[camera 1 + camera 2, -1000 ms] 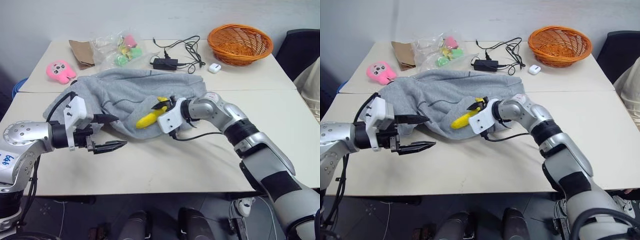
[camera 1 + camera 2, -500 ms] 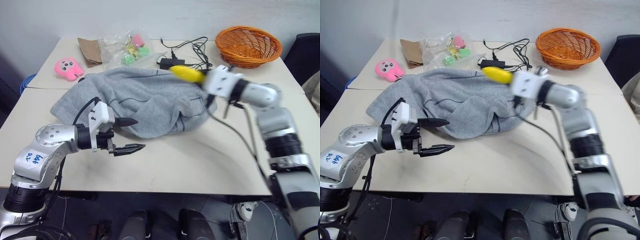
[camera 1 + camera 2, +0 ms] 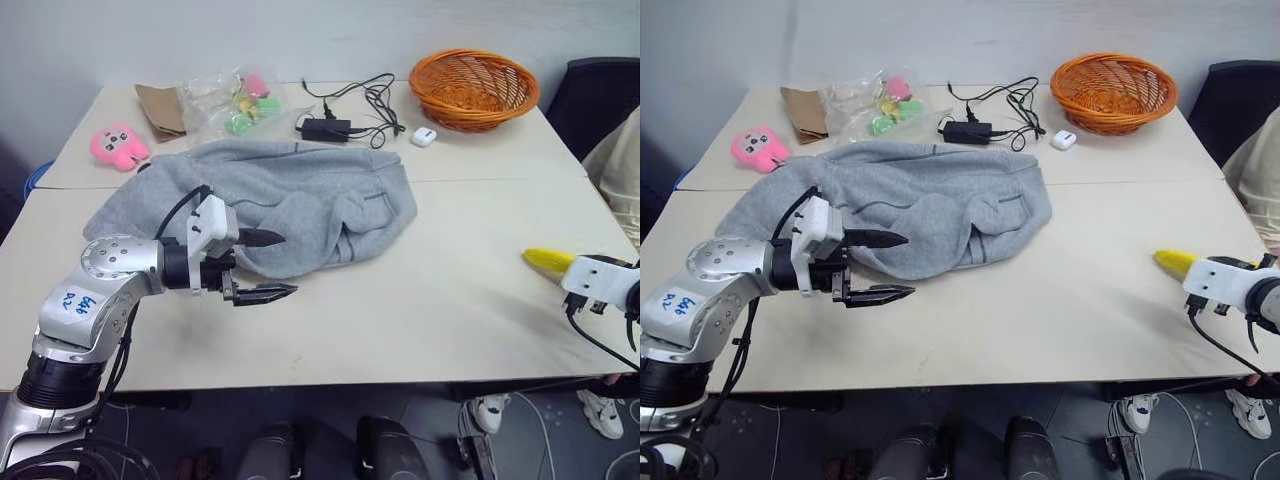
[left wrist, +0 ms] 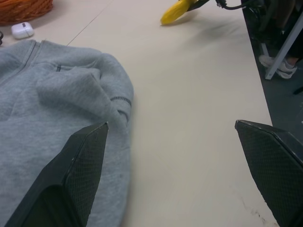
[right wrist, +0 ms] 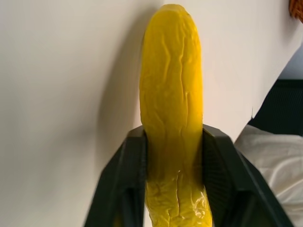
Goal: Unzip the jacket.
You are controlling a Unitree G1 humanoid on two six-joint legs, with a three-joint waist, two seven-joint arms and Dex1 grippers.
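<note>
Jacket (image 3: pixel 290 205) not unzipped yet, crumpled on table (image 3: pixel 430 300).
Left gripper (image 3: pixel 262 266) wide open and empty at jacket's near edge; right gripper (image 5: pixel 173 142) clamped on banana (image 5: pixel 173 109) far aside; whole zipper left.

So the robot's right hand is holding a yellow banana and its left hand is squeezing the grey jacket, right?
Not quite. The right hand does hold the yellow banana, but the left hand isn't squeezing the grey jacket. In the left wrist view its fingers stand wide apart, one over the jacket's edge and one over the bare table, with nothing between them.
</note>
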